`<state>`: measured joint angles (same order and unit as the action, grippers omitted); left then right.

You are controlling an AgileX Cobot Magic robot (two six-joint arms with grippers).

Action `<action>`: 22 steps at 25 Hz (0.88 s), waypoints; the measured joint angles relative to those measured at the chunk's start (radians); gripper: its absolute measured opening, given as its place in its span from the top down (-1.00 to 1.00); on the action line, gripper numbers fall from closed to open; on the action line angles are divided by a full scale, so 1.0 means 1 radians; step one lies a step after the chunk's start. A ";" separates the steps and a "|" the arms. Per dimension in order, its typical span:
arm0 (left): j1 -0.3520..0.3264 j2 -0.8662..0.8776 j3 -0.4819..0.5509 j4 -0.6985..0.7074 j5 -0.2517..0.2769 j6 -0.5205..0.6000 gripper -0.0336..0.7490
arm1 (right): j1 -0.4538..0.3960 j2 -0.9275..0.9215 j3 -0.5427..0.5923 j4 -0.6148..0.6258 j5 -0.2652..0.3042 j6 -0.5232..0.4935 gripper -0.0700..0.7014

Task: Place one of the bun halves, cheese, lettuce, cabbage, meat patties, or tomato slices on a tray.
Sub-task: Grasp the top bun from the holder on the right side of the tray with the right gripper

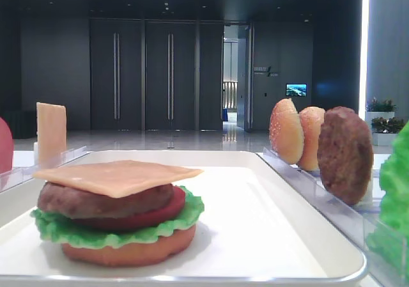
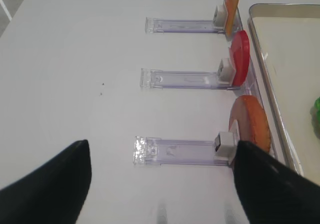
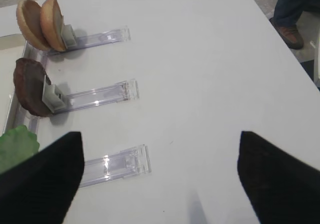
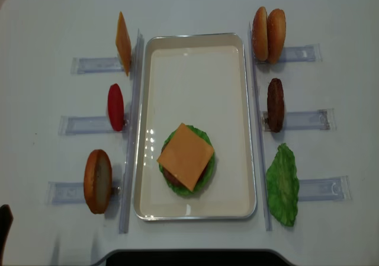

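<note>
White tray (image 1: 281,229) in the low front view holds a stack: bottom bun, lettuce (image 1: 96,232), tomato slice (image 1: 160,213), meat patty (image 1: 96,201), cheese (image 1: 118,175) on top. On the right, two domed buns (image 1: 285,131) and a spare patty (image 1: 345,154) stand on edge.

From the right wrist, the right pincer (image 3: 160,176) hangs spread wide over the bare white surface (image 3: 210,74), gripping nothing. The buns stand far off at the top left.

From the left wrist, the left pincer (image 2: 162,184) is spread wide too, holding nothing, near a flat orange-brown bun (image 2: 250,126).

From overhead, the stack sits in the tray's near half.
</note>
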<state>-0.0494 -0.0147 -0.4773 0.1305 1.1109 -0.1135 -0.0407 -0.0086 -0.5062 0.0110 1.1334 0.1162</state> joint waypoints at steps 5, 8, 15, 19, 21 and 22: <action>0.000 0.000 0.000 0.000 0.000 0.000 -0.85 | 0.000 0.000 0.000 0.000 0.000 0.000 -0.72; 0.000 0.000 0.000 0.000 0.000 0.000 -0.85 | 0.000 0.000 0.000 0.000 0.000 0.000 -0.72; 0.000 0.000 0.000 0.000 0.000 0.000 -0.85 | 0.000 0.000 0.000 0.000 0.000 0.000 -0.72; 0.000 0.000 0.000 0.000 0.000 0.000 -0.85 | 0.000 0.000 0.000 0.000 0.000 0.000 -0.72; 0.000 0.000 0.000 0.000 0.000 0.000 -0.85 | 0.000 0.000 0.000 0.000 0.000 0.000 -0.72; 0.000 0.000 0.000 0.000 0.000 0.000 -0.85 | 0.000 0.000 0.000 0.000 0.000 0.000 -0.72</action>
<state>-0.0494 -0.0147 -0.4773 0.1305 1.1109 -0.1135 -0.0407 -0.0086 -0.5062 0.0110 1.1334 0.1162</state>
